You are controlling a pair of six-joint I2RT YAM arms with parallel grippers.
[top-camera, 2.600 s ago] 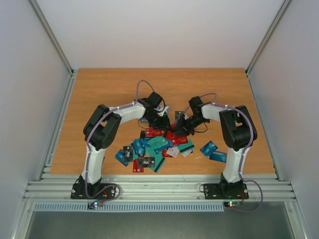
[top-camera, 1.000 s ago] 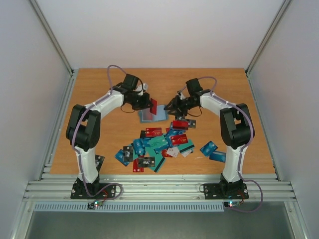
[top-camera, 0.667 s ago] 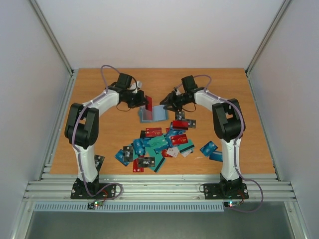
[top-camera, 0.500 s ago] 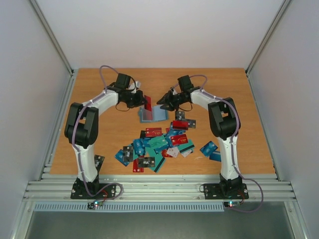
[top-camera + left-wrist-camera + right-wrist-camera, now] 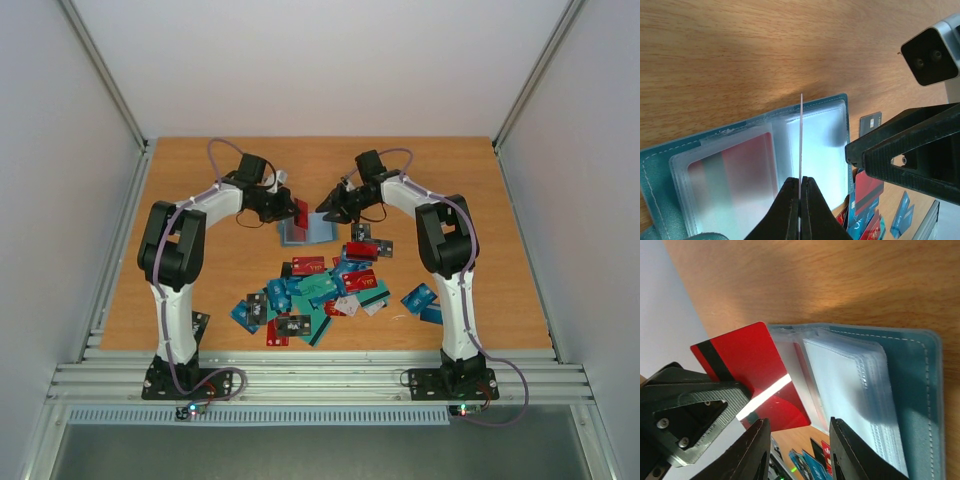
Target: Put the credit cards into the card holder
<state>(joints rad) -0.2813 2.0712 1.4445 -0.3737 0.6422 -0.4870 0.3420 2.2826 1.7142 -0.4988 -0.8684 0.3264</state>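
The card holder (image 5: 314,233) lies open on the table (image 5: 200,180), its teal cover down and its stack of clear sleeves (image 5: 817,137) facing up. One sleeve on the holder's left half already has a reddish card (image 5: 747,160) inside it.

The left gripper (image 5: 800,181) is closed tight on a red card (image 5: 752,367) with a black stripe, pinching it by one long edge. From the left wrist, the card shows edge-on as a thin pale line rising from between the fingers. It stands upright over the holder's middle fold, between the two halves of sleeves. Its free edge is over the holder's far edge. From the right wrist, the card's flat face slants above the left-hand sleeves, and its lower corner is just at the sleeve stack. Whether it touches a sleeve cannot be told.

The right gripper (image 5: 797,424) is at the holder's right side with its jaws standing part way open. The sleeve stack shows beyond the gap between the fingers, and nothing is seen clamped between them. From the left wrist, its fingertip reaches the holder's right edge. Whether it presses on the cover there cannot be told.

The rest of the credit cards (image 5: 318,290), red, teal, blue and black, lie in a loose heap on the near side of the holder, well apart from the left gripper but with black cards close beside the right one.
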